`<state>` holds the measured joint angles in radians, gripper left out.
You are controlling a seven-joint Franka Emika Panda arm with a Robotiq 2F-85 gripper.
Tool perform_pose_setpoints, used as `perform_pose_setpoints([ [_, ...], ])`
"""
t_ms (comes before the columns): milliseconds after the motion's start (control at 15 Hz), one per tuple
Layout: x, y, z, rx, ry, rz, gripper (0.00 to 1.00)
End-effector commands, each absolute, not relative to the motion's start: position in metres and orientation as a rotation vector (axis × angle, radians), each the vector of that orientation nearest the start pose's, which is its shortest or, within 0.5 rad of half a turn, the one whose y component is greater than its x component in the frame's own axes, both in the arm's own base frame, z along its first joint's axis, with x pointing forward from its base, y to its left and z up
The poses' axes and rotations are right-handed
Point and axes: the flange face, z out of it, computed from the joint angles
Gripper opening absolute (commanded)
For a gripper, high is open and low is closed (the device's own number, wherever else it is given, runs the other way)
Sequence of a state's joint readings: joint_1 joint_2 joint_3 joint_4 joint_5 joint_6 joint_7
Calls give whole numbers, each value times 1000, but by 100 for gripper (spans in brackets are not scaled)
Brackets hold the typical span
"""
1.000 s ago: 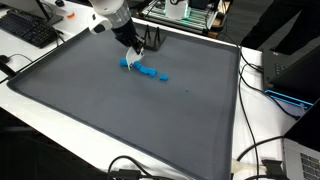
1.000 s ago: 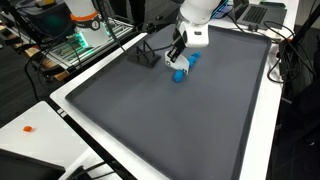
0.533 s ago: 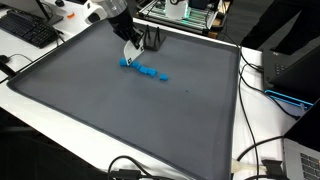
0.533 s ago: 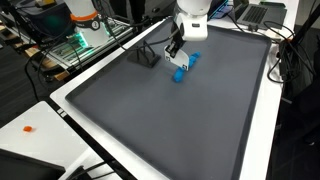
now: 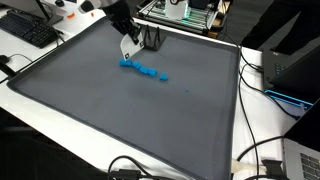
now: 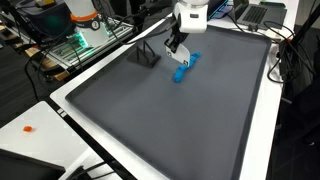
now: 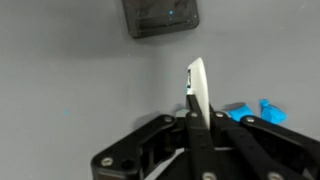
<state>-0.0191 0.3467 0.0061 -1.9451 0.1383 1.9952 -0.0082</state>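
Note:
My gripper [image 5: 129, 46] is shut on a thin white flat piece [image 7: 198, 88] that stands upright between the fingertips. It hangs above the grey mat [image 5: 110, 110], just beyond a row of blue blocks [image 5: 145, 70] and apart from them. The gripper also shows in an exterior view [image 6: 175, 46] above the blue blocks [image 6: 182, 66]. In the wrist view the blue blocks [image 7: 252, 110] lie to the right of the jaws and a dark stand with upright prongs sits ahead at the top.
The dark stand sits on the mat near its far edge, close to the gripper, and shows in both exterior views [image 6: 148, 52]. A keyboard [image 5: 25, 28], cables [image 5: 262, 150] and equipment surround the table.
The gripper has lifted straight up, with the white piece still held. The blue blocks have not moved.

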Motion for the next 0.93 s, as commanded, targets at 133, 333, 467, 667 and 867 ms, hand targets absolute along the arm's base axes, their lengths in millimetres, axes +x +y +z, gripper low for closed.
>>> perform_pose_setpoints([
  [133, 554, -1, 317, -2857, 538, 494, 1],
  [333, 542, -2, 327, -2790, 758, 485, 1],
  [467, 533, -1, 331, -2737, 903, 494, 1],
  [667, 516, -1, 331, -2628, 1095, 528, 1],
  [867, 498, -4, 324, -2498, 1268, 554, 1],
])
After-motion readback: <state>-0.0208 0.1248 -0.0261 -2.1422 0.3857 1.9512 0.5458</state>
